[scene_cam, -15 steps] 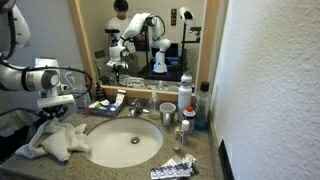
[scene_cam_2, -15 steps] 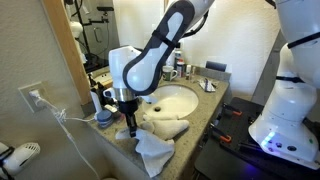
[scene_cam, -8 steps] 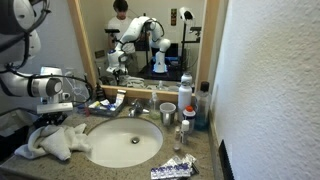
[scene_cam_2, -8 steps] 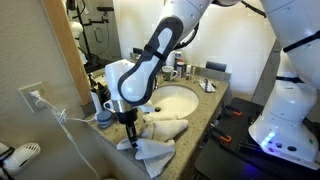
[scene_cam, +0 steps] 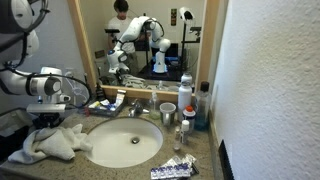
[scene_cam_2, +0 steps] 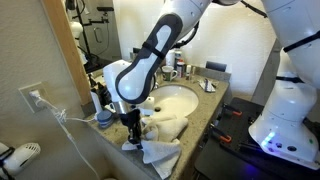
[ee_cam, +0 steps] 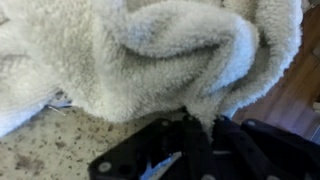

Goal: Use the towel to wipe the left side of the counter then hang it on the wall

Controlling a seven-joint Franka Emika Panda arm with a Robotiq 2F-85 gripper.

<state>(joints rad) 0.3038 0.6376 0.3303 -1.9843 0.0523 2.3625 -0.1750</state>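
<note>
The pale terry towel (scene_cam: pixel 55 143) lies bunched on the speckled counter (scene_cam: pixel 190 150) left of the oval sink (scene_cam: pixel 125 142). It also shows in an exterior view (scene_cam_2: pixel 162 140), all of it lying on the counter. My gripper (scene_cam: pixel 48 120) is down on the towel, also in an exterior view (scene_cam_2: pixel 133 136). In the wrist view the towel (ee_cam: pixel 150 55) fills the top, and a fold is pinched between my black fingers (ee_cam: pixel 200 122), which are shut on it. Bare counter (ee_cam: pixel 45 150) shows at lower left. The white stucco wall (scene_cam: pixel 265 80) stands at the right.
A faucet (scene_cam: pixel 135 107), cups and bottles (scene_cam: pixel 185 105) stand behind and right of the sink. A packet (scene_cam: pixel 172 168) lies at the counter front. A wood-framed mirror (scene_cam: pixel 140 40) is behind. An outlet with a cord (scene_cam_2: pixel 38 98) is on the side wall.
My gripper has moved left and lower onto the towel. The towel has bunched and shifted with it toward the counter's edge.
</note>
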